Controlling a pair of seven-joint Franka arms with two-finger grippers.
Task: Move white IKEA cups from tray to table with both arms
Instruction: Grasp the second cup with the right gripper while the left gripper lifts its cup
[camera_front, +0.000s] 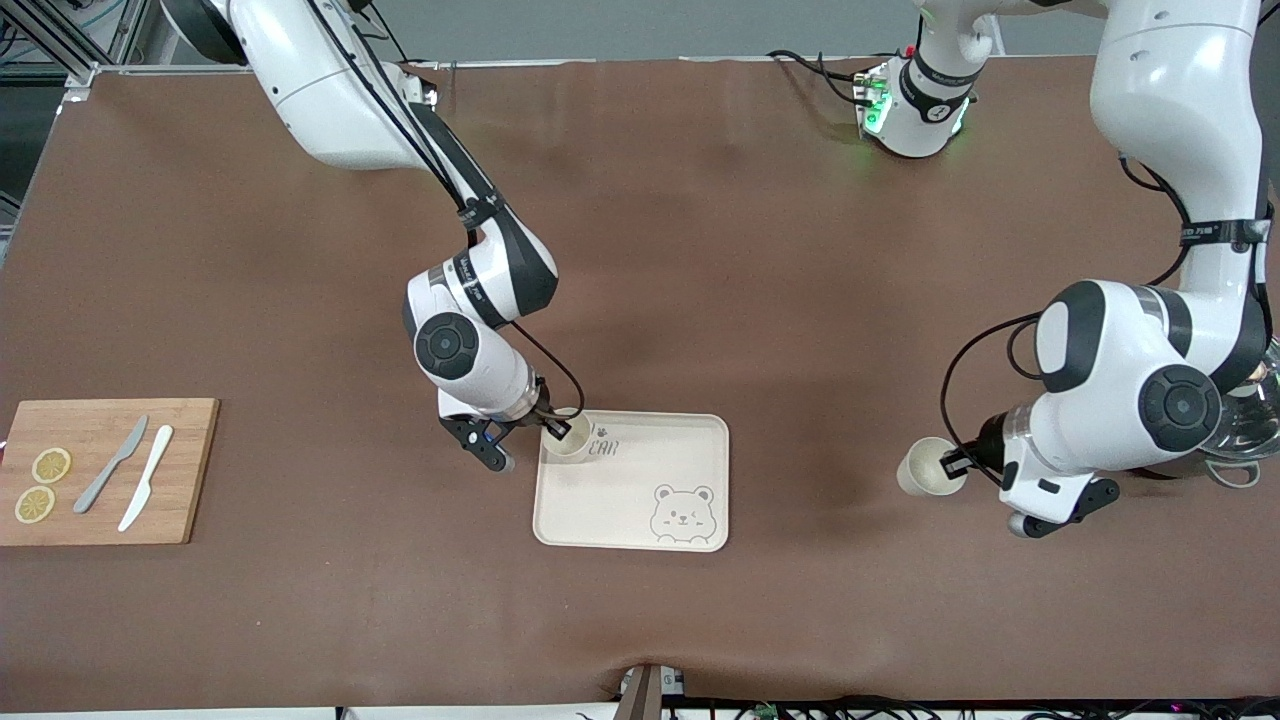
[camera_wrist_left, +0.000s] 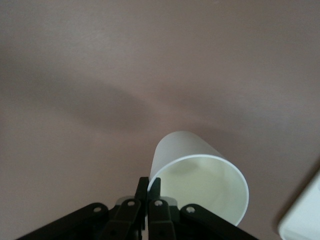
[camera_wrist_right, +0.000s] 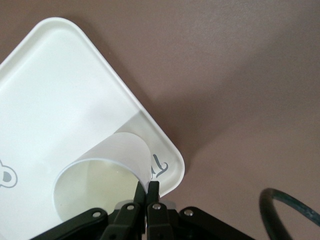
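Note:
My right gripper (camera_front: 555, 430) is shut on the rim of one white cup (camera_front: 570, 437) and holds it over the corner of the cream bear tray (camera_front: 680, 450) that lies toward the right arm's end. In the right wrist view its fingers (camera_wrist_right: 154, 189) pinch the wall of that cup (camera_wrist_right: 100, 175) above the tray (camera_wrist_right: 55, 100). My left gripper (camera_front: 955, 462) is shut on the rim of the other white cup (camera_front: 925, 468), over bare table toward the left arm's end. In the left wrist view the fingers (camera_wrist_left: 142, 186) pinch the wall of this cup (camera_wrist_left: 200, 175).
A wooden cutting board (camera_front: 190, 470) at the right arm's end carries two lemon slices (camera_front: 50, 465), a grey knife (camera_front: 110, 465) and a white knife (camera_front: 146, 476). A metal object (camera_front: 1245, 430) sits by the left arm's elbow. A tray corner shows in the left wrist view (camera_wrist_left: 305, 215).

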